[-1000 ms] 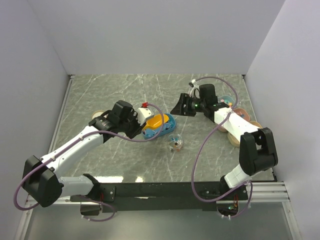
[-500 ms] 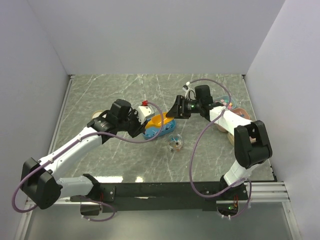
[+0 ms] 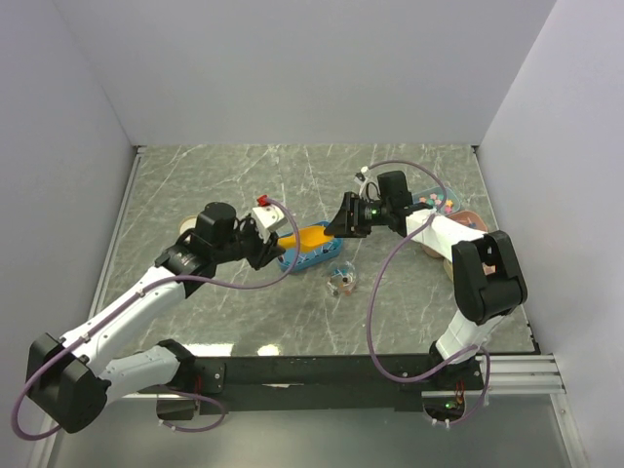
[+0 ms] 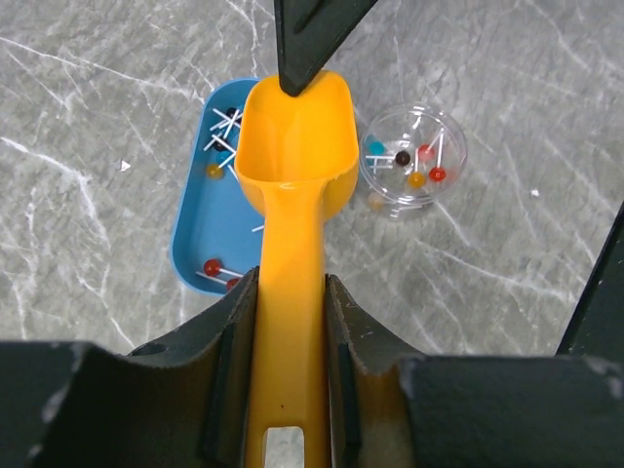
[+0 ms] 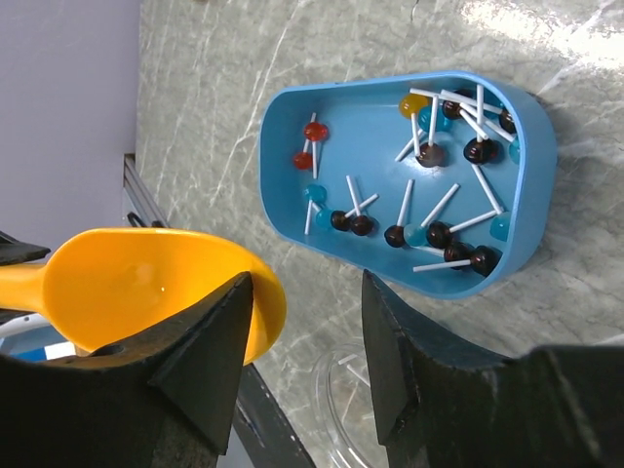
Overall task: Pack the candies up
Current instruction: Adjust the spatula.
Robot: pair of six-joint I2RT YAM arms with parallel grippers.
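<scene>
The candies are tiny lollipops on white sticks, mostly dark and blue with some red, lying in a blue tray. My left gripper is shut on the handle of an orange scoop, whose empty bowl hangs over the tray's edge. My right gripper is partly open around the scoop's front rim, one finger at the lip. A clear cup beside the tray holds several candies.
Round tubs with other sweets stand at the right behind my right arm. Another tub shows behind my left arm. Walls close in the marble table on three sides.
My left arm has risen a little with the scoop. The right gripper has moved left onto the scoop's front rim, and its jaws have narrowed.
</scene>
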